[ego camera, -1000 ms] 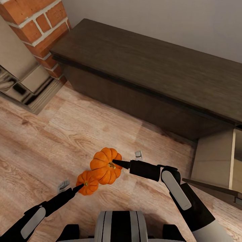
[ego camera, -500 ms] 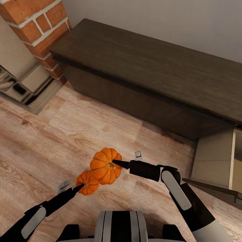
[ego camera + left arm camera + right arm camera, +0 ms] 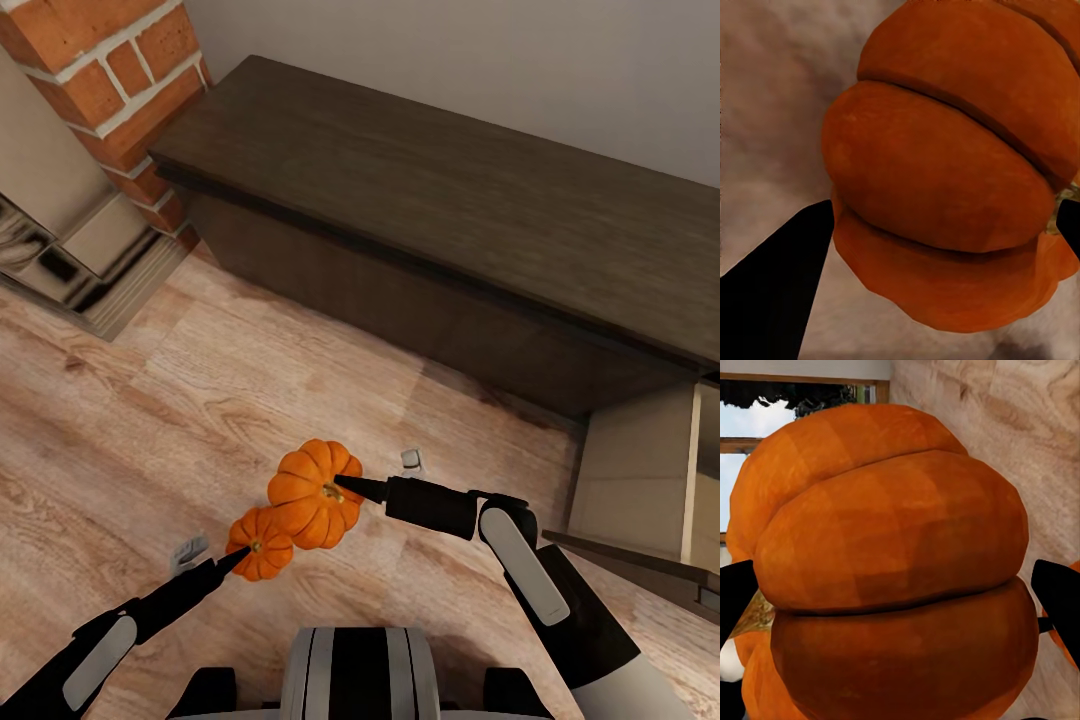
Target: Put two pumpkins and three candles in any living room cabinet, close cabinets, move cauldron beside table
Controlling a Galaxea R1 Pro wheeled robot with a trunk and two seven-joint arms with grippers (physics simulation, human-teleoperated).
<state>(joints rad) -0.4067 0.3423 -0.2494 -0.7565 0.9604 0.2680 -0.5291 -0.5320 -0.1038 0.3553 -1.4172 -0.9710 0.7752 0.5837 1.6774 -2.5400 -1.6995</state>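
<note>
In the head view, my left gripper (image 3: 238, 557) is shut on the smaller orange pumpkin (image 3: 262, 543) over the wooden floor. My right gripper (image 3: 345, 487) is shut on the bigger pumpkin (image 3: 308, 497), which touches the smaller one. The left wrist view has a ribbed pumpkin (image 3: 945, 187) wedged between the black fingers (image 3: 772, 300). In the right wrist view the other pumpkin (image 3: 892, 562) sits between the dark fingertips (image 3: 1057, 596). The long dark-brown cabinet (image 3: 450, 200) stands beyond them against the wall. Candles and cauldron are out of view.
A brick column (image 3: 110, 70) and a shiny grey fireplace (image 3: 50, 240) stand at the left. At the right edge a cabinet drawer (image 3: 640, 480) with a light beige inside stands open beside my right arm. Bare wood floor (image 3: 200, 400) lies between me and the cabinet.
</note>
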